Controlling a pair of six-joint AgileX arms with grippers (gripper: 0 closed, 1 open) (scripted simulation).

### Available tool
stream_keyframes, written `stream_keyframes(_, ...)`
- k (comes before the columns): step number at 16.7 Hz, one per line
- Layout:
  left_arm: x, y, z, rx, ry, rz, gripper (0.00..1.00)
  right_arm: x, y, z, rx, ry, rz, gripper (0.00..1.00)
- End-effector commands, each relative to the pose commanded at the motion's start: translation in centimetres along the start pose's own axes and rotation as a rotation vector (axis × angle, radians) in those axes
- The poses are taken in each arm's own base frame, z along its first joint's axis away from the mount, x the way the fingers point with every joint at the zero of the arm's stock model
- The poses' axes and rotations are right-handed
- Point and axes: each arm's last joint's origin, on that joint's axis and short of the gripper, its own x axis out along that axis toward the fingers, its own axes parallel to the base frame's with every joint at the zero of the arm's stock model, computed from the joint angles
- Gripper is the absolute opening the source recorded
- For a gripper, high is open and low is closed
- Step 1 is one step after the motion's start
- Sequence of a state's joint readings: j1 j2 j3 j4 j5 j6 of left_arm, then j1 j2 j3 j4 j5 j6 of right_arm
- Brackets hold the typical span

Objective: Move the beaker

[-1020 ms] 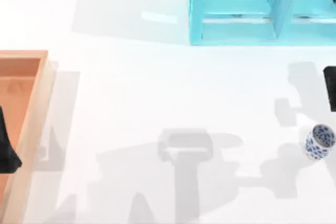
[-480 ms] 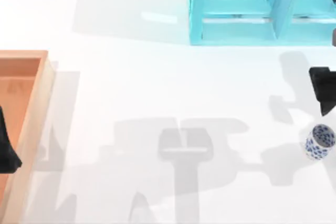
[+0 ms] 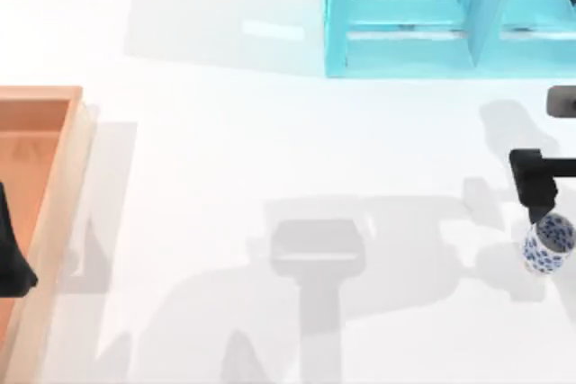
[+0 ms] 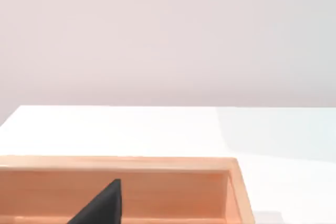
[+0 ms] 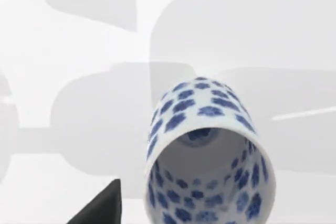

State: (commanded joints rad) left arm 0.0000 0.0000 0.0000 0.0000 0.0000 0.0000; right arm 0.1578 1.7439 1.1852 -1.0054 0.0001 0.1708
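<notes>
Right end effector [image 3: 537, 193] just beside beaker [image 3: 548, 244], grip state unclear, white cup, blue floral spots

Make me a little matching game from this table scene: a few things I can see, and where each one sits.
Things:
1. beaker
2. wooden tray
3. turquoise shelf
4. right gripper

Places:
A. far edge of the table, right of middle
B. left edge of the table
C. right edge, standing upright on the table
D. just above the cup's far side

Pairs: 1-C, 2-B, 3-A, 4-D
</notes>
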Motion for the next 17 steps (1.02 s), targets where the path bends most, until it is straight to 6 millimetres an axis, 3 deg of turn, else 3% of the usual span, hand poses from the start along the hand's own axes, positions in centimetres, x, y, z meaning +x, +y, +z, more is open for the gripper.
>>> stream_keyframes(4,0.0,0.0,0.0,0.0,0.0,0.0,1.0,3.9,0.0,-0.4,0.0,0.004,-0.001,1.0)
stream_keyframes(9,0.0,0.0,0.0,0.0,0.0,0.0,1.0,4.3,0.0,-0.6,0.0,0.008,-0.001,1.0)
stream_keyframes(17,0.0,0.0,0.0,0.0,0.0,0.0,1.0,4.3,0.0,-0.6,0.0,0.008,-0.001,0.4)
